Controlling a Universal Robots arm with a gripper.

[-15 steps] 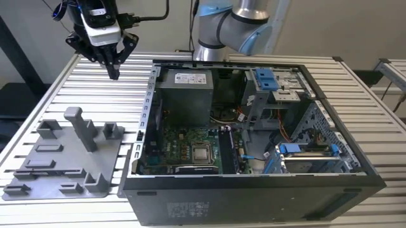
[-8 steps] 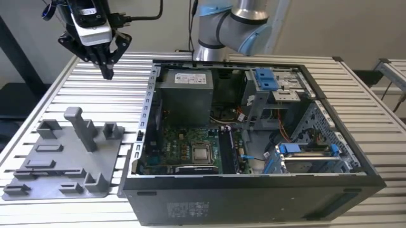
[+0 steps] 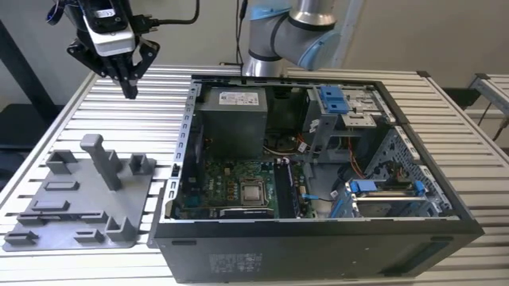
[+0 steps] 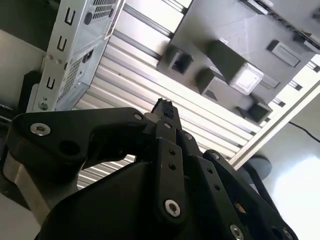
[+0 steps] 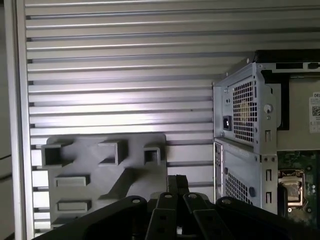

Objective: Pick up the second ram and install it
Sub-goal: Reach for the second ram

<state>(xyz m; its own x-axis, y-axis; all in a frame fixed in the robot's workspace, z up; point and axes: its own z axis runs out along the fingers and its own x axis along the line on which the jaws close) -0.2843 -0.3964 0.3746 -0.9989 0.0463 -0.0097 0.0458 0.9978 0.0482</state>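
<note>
In the exterior view the gripper (image 3: pixel 129 85) hangs over the table (image 3: pixel 159 110), on the exterior view's left of the open computer case (image 3: pixel 318 238) and beyond the grey fixture (image 3: pixel 83 205). Its fingers are pinched shut on nothing. In both wrist views nothing shows between the fingertips (image 4: pixel 173 131).

Arm (image 3: pixel 306 30) reaching overhead, pincer (image 3: pixel 129 89) hanging straight down, its tips pressed together

Gripper (image 4: pixel 165 106) tips pressed together — grey fixture (image 4: pixel 215 25), PC case (image 4: pixel 75 50) beyond
</note>
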